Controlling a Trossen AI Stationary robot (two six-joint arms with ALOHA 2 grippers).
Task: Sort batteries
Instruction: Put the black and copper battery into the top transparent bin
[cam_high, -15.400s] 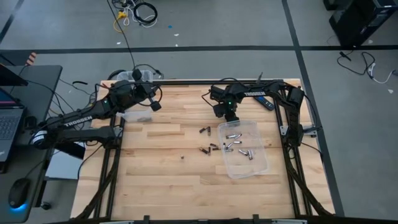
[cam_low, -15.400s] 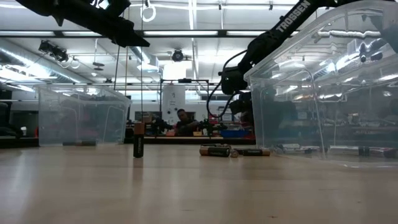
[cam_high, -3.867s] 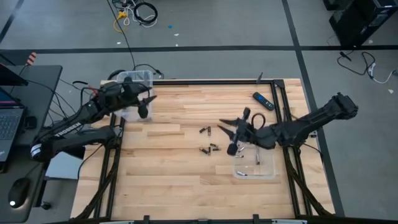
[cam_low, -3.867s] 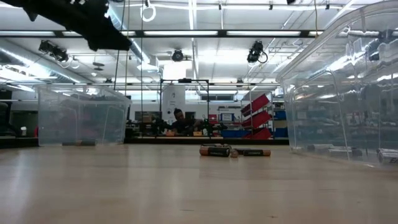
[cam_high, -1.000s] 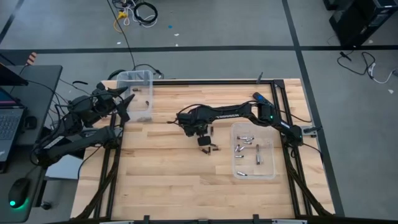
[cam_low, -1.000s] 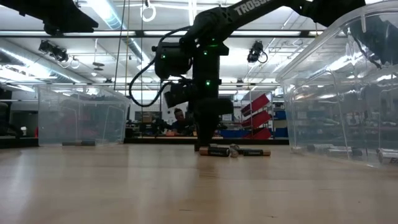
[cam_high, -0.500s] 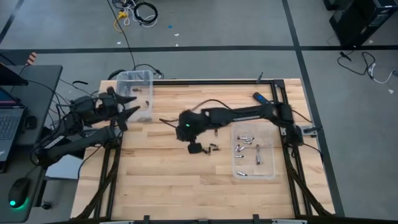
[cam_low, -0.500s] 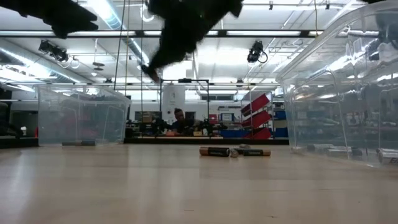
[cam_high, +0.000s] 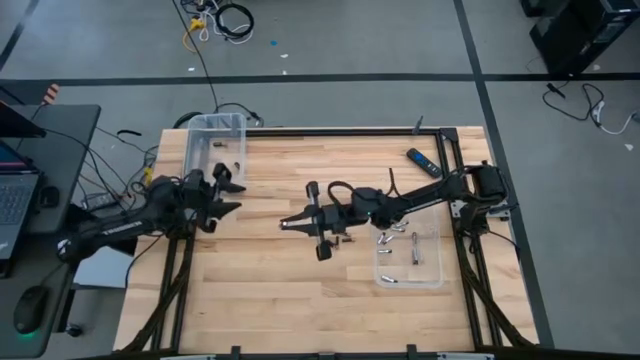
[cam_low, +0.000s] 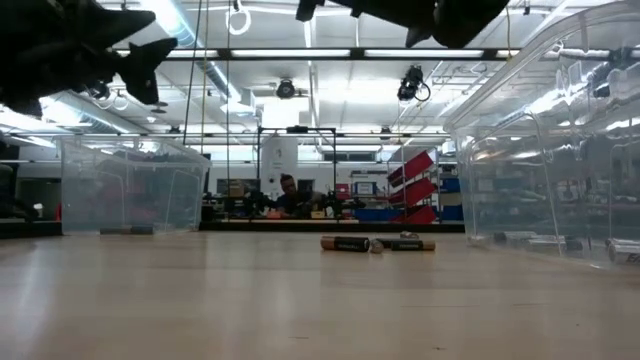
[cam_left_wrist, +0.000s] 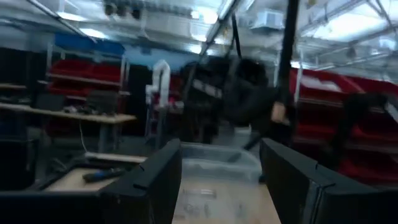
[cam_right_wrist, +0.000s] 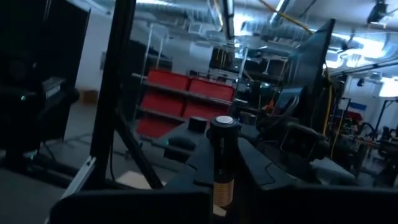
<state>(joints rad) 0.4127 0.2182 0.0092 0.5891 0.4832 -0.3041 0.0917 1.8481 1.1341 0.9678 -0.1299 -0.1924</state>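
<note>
Spanning most of the high view, the wooden surface carries everything else. On its right side lies a clear bin with several silvery batteries scattered in it. At the far left corner stands a second clear bin with a few dark cells in it. The right arm reaches from the right edge across the surface toward its middle, and the right hand is up off the wood, level and pointing left. The right wrist view shows its fingers closed on a battery, a dark cell with a copper-coloured band that stands upright between them. The left arm lies along the left edge with the left hand just inside it, near the far-left bin; the left wrist view shows its fingers spread wide with nothing between them. A black-and-blue remote lies at the far right of the surface. Loose batteries lie flat on the wood just beside the right bin, below the right arm.
</note>
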